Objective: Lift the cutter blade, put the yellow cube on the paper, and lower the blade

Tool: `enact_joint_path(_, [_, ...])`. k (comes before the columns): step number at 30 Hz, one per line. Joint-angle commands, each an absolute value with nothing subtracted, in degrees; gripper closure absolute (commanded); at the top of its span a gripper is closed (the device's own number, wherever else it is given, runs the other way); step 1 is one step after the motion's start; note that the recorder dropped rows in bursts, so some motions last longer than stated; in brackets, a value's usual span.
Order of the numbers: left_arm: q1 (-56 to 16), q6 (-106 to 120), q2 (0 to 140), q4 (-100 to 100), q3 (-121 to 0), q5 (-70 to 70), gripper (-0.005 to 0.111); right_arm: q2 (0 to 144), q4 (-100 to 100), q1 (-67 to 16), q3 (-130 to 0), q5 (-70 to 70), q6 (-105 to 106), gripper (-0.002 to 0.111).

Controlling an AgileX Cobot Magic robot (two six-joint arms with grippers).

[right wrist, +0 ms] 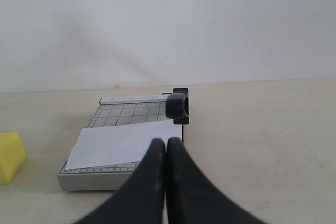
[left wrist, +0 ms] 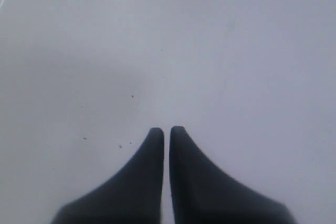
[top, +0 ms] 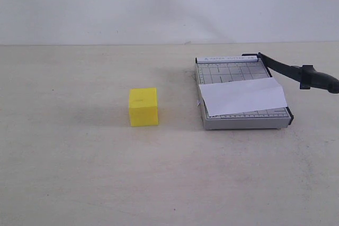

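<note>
Grippers both empty. Right gripper (right wrist: pixel 166 141) has its tips pressed together and points toward the trimmer (top: pixel 233 121). Left gripper (left wrist: pixel 166 129) is all but closed, a hairline gap, pointing up at the blank wall. Blade (top: pixel 288 71) slants up off the trimmer, handle past its right edge. Paper (top: pixel 243 95) lies across the trimmer. Cube (top: pixel 143 107) sits on the table to its left, apart.

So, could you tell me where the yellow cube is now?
In the exterior view the yellow cube sits on the table near the middle, left of the grey trimmer and clear of the paper.
</note>
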State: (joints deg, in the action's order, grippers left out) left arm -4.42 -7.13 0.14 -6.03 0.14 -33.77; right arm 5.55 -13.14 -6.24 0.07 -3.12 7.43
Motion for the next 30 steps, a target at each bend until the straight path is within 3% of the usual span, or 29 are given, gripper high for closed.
enact_joint_path(1, [-4.6, -18.9, 0.0, -6.7, 0.0, -35.4, 0.102, 5.2, -12.7, -6.3, 0.0, -2.9, 7.6, 0.108])
enact_joint_path(18, [-4.6, -28.9, 0.0, -3.3, 0.0, -33.5, 0.102, 5.2, -12.7, -6.3, 0.0, -3.2, 7.6, 0.108])
enact_joint_path(24, [-4.6, -54.5, 3.1, 39.9, -11.1, -13.8, 0.102, 5.2, -12.7, -6.3, 0.0, -3.2, 7.6, 0.108])
enact_joint_path(30, [-4.6, -70.7, 22.4, 64.9, -23.7, -16.2, 0.102, 5.2, -12.7, -6.3, 0.0, -3.2, 7.6, 0.108])
